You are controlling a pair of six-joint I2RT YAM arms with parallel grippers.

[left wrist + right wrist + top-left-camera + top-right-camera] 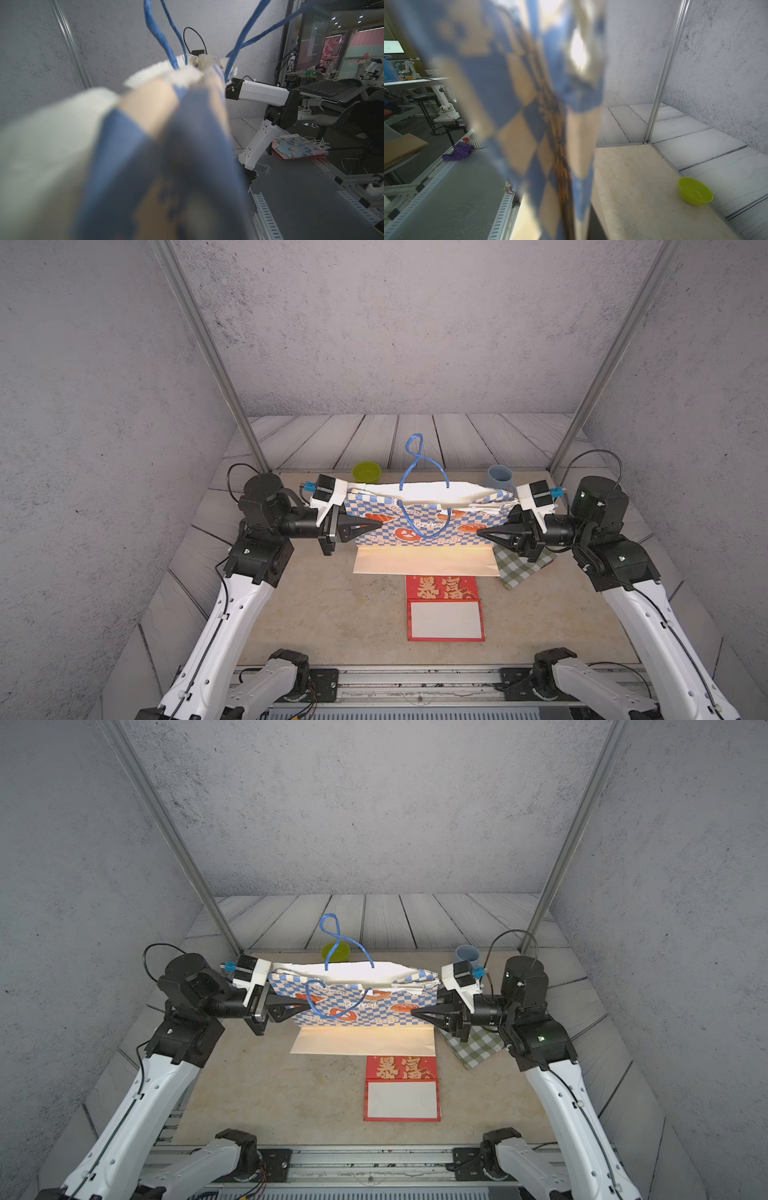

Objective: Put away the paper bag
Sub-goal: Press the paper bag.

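The paper bag (428, 514), blue-and-white checked with pretzel prints, is held upright in the air towards the back of the table (316, 614), stretched between the two arms. Its mouth is pressed nearly flat and its plain tan base panel (426, 562) is folded forward in the air above the tabletop. One blue handle (426, 536) droops down the printed front; the other twists up above the mouth.

The left gripper (377, 525) comes in level from the side, its jaws drawn together to a point and pinching the bag's left edge; the left wrist view is filled by blurred paper (145, 145) right against the lens. The right gripper (481, 533) reaches the bag's right edge the same way. Its tips meet the paper, but whether they clamp it I cannot tell, since the right wrist view shows only blurred checks.

Behind the bag sit a green bowl (366, 472) and a grey-blue cup (499, 476). A green checked cloth (519, 570) lies under the right gripper. Just in front of the base panel lies a red box (444, 608), open flat.
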